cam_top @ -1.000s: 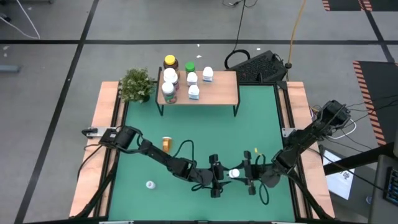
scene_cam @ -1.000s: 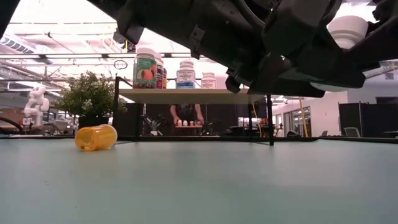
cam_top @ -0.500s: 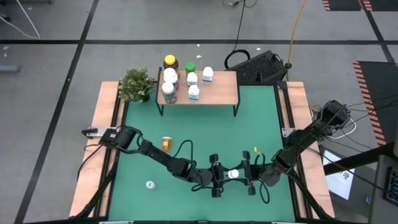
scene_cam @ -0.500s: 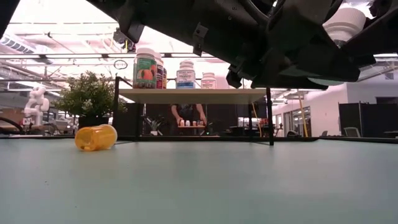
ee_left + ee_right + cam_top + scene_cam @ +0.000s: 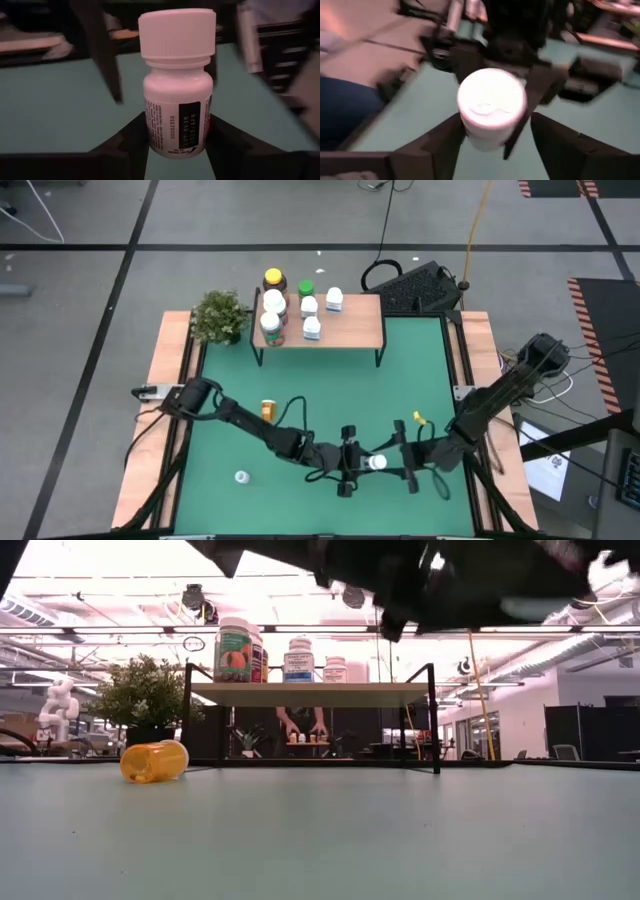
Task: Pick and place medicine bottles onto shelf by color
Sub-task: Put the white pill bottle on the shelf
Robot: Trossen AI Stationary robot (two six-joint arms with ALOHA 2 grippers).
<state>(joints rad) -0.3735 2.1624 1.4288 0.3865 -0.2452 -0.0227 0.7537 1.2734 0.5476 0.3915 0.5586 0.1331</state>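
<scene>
My left gripper point(image 5: 175, 145) has closed on the white bottle point(image 5: 177, 85); my right gripper point(image 5: 410, 468) has opened.

My left gripper point(image 5: 352, 469) is clamped on the white bottle point(image 5: 177, 95), fingers hugging its base. My right gripper point(image 5: 405, 468) faces it, fingers spread apart and clear of it.

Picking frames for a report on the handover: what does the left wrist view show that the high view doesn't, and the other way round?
Only the left wrist view shows the printed black label strip on the white bottle and the left end effector closed on its base. Only the high view shows the shelf with seven bottles, the plant, the orange bottle and a white cap on the table. Both show the white bottle between the two end effectors.
</scene>
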